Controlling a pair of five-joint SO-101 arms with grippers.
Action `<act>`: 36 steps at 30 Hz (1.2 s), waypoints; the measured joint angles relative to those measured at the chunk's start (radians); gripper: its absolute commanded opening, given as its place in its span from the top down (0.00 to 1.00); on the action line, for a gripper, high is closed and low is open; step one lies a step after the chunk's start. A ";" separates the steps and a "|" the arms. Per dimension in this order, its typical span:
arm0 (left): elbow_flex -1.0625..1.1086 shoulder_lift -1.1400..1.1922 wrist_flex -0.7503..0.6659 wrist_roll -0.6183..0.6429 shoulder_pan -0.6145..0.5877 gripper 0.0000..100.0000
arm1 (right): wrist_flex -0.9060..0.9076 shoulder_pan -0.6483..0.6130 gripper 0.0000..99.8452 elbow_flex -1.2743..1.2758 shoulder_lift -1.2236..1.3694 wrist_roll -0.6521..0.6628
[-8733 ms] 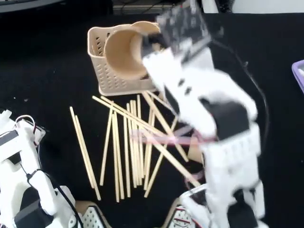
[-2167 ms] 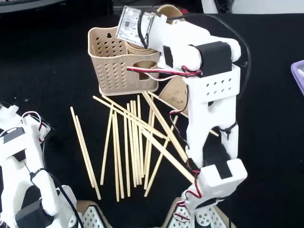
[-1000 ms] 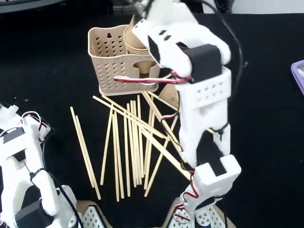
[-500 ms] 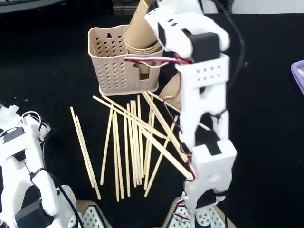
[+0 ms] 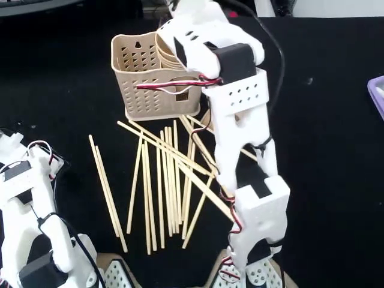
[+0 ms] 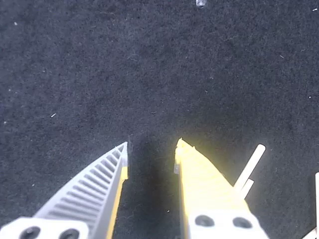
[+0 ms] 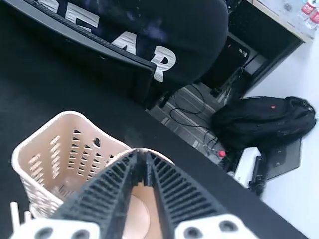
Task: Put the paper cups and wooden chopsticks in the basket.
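Note:
A beige slotted basket (image 5: 150, 84) stands at the back of the black table, and stacked paper cups (image 5: 166, 53) sit in it. My right arm (image 5: 234, 90) reaches over the basket. In its wrist view the right gripper (image 7: 145, 162) is shut and empty, over a paper cup (image 7: 137, 211) in the basket (image 7: 55, 154). Several wooden chopsticks (image 5: 162, 180) lie scattered in front of the basket. A bit of another cup (image 5: 206, 118) peeks out behind the arm. My left gripper (image 6: 151, 147) hangs open over bare table, near a chopstick end (image 6: 250, 164).
The left arm (image 5: 24, 204) sits at the near left corner. A purple object (image 5: 378, 90) pokes in at the right edge. Both arm bases stand at the front edge. Beyond the table are a bag and cables (image 7: 259, 119).
The right arm has swung left and down over the basket. The cup that was tilted up above the basket half a second ago is now down in the basket. The left arm has not moved.

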 measured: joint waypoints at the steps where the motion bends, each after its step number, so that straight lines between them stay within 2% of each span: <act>1: 0.000 0.000 0.000 0.000 0.000 0.84 | 0.000 -0.005 0.99 0.000 0.000 0.000; 14: 0.000 0.000 0.000 0.000 0.000 0.84 | 0.035 0.002 0.99 -0.084 -0.002 0.002; 23: 0.000 0.000 0.000 0.000 0.000 0.84 | 0.071 0.000 0.99 -0.071 0.160 0.002; 28: 0.000 0.000 0.000 0.000 0.000 0.84 | 0.150 0.002 0.99 -0.069 0.204 0.000; 36: 0.000 0.000 0.000 0.000 0.000 0.84 | 0.161 0.025 0.99 -0.098 0.232 -0.002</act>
